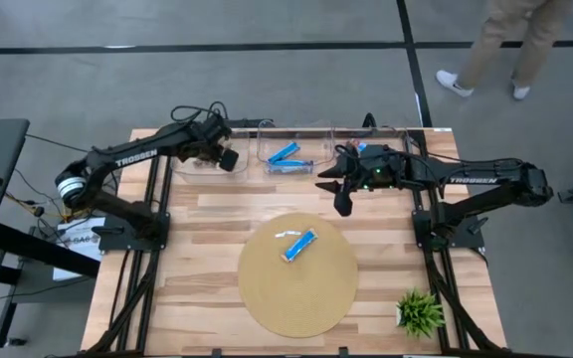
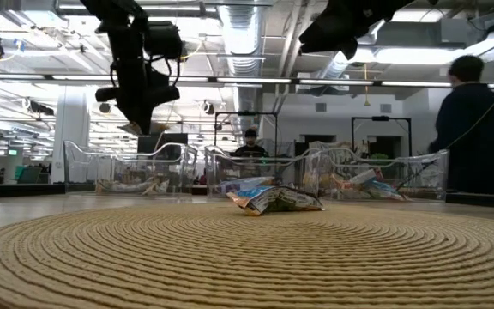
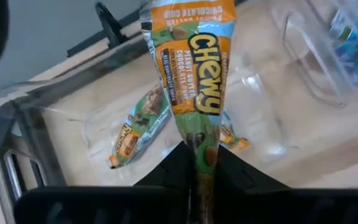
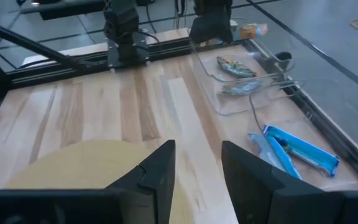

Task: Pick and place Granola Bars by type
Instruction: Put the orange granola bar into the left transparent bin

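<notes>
My left gripper point(image 1: 229, 157) is above the left clear bin point(image 1: 195, 167) at the table's far edge, shut on an orange-and-green granola bar point(image 3: 194, 68). Two similar bars point(image 3: 135, 130) lie on that bin's floor. A blue-and-white bar point(image 1: 298, 245) lies flat on the round tan mat point(image 1: 296, 298), and it also shows in the low view point(image 2: 273, 199). Blue bars point(image 1: 286, 157) lie in the middle bin. My right gripper point(image 1: 341, 194) hangs open above the table between the mat and the bins, touching nothing point(image 4: 197, 168). My left gripper pinches one end of the orange-and-green bar's wrapper point(image 3: 202, 155) between its two fingers. The fingers slant down from above and lie along the bar. The rest of the bar sticks out past the fingertips, lifted clear above the left bin's floor.
Three clear bins stand in a row along the far edge, the right one point(image 1: 391, 139) beside my right arm. A small green plant point(image 1: 419, 310) stands at the near right corner. A person point(image 1: 510, 45) walks beyond the table's far right.
</notes>
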You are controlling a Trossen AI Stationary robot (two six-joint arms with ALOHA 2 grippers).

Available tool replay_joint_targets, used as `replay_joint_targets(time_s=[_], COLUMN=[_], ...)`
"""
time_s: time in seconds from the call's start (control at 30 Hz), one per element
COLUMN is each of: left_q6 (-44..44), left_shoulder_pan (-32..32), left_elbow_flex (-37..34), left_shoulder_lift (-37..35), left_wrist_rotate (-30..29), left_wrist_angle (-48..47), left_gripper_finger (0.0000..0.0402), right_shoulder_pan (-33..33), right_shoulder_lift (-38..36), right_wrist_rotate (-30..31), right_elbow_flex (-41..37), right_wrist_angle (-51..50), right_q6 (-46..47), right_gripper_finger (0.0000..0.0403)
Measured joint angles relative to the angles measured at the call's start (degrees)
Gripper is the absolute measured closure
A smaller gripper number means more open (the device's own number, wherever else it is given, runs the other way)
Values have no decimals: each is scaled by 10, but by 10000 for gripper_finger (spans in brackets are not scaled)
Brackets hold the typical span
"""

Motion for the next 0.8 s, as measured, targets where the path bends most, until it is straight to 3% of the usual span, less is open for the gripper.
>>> replay_joint_targets(time_s=[0.27,0.47,0.63,0.8], left_q6=[56,43,50,15], left_shoulder_pan=[20,13,-25,-108], left_elbow_flex=[0,0,0,0], left_shoulder_lift=[34,34,22,11], left_wrist_rotate=[44,58,179,280], left_wrist_angle=[9,18,78,177], left_gripper_finger=[304,287,294,309], right_shoulder_pan=[-15,-15,-12,1], right_shoulder_lift=[0,0,0,0], right_wrist_rotate=[-2,-2,-2,-3], right_elbow_flex=[0,0,0,0], right_wrist_angle=[0,0,0,-4], right_q6=[1,1,2,7], right_gripper_finger=[280,280,280,280])
